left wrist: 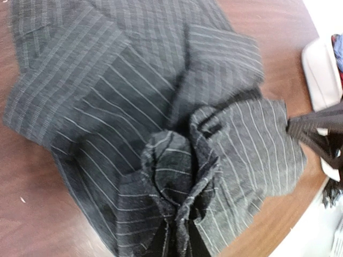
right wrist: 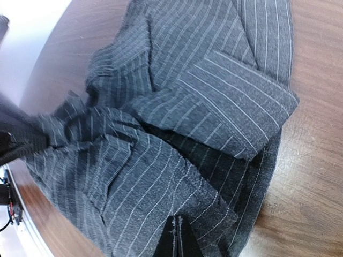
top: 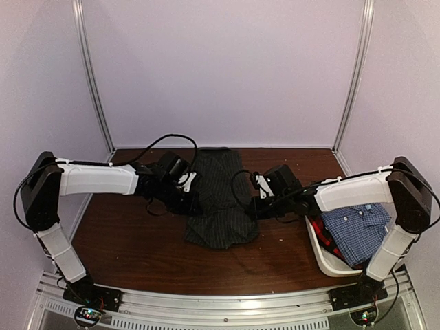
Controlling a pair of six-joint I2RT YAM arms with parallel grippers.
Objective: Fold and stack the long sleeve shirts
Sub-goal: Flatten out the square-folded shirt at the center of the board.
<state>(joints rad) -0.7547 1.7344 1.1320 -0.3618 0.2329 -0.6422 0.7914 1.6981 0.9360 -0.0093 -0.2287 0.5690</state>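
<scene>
Starts, in the top view, at 6 o'clock with the metal rail [top: 220,306] under both arm bases. Finds the black pinstriped shirt [top: 218,199] at the centre of the brown table [top: 130,247], partly folded and rumpled toward 6 o'clock. Puts the left gripper [top: 187,191] on its 9 o'clock edge and the right gripper [top: 260,201] on its 3 o'clock edge. Shows the blue-check shirt [top: 354,230] lying over the red-and-dark shirt [top: 322,232] in the white tub [top: 323,260] at 4 o'clock. Shows pale walls [top: 227,69] close on three sides, so little room beyond the table edges.

Moves to the left wrist view: jaws closed at 6 o'clock on a puckered bunch of striped cloth, with the rest spread flat toward 10 and 12 o'clock. Catches the other gripper, blurred, at 3 o'clock on the far corner.

Moves to the right wrist view: jaws pressed fully together at 6 o'clock, apparently on a thin edge of the same cloth; cannot tell how much is caught. Shows a folded flap lying across at 2 o'clock.

Judges the fabric light, thin and limp, not fragile. Expects sagging and bunching wherever pinched, so favours two holds well apart along a hem or seam, not mid-panel. Expects easy sliding over the smooth wood, with little friction to pin a fold
</scene>
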